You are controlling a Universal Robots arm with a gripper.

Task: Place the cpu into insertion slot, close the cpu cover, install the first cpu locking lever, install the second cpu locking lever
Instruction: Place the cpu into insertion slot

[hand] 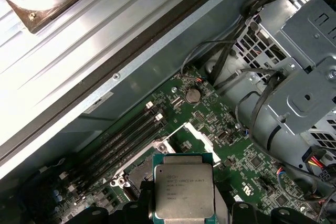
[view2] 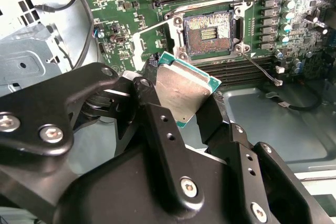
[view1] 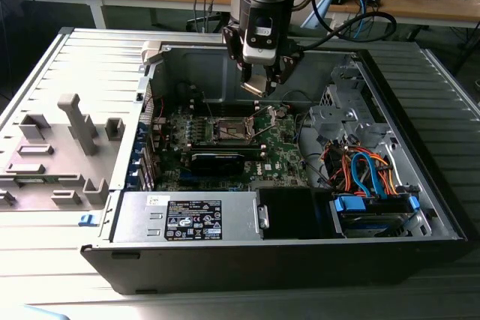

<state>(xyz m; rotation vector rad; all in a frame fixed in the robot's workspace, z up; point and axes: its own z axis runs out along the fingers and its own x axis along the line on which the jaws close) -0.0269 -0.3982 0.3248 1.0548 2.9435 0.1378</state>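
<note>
My gripper hangs inside the open computer case, shut on the cpu, a flat square chip with a pale metal face and green rim. The chip is tilted between the two black fingers and also shows in the first wrist view as the cpu. The insertion slot lies bare on the green board just beyond the chip, dark centre exposed; in the exterior view the insertion slot is below and slightly left of the gripper. The cpu cover stands swung open beside the slot.
A thin wire lever sticks out from the slot's corner. A long black card lies in front of the slot. Memory slots, a cable bundle, a drive cage and the power supply crowd the case. Grey fixtures sit outside.
</note>
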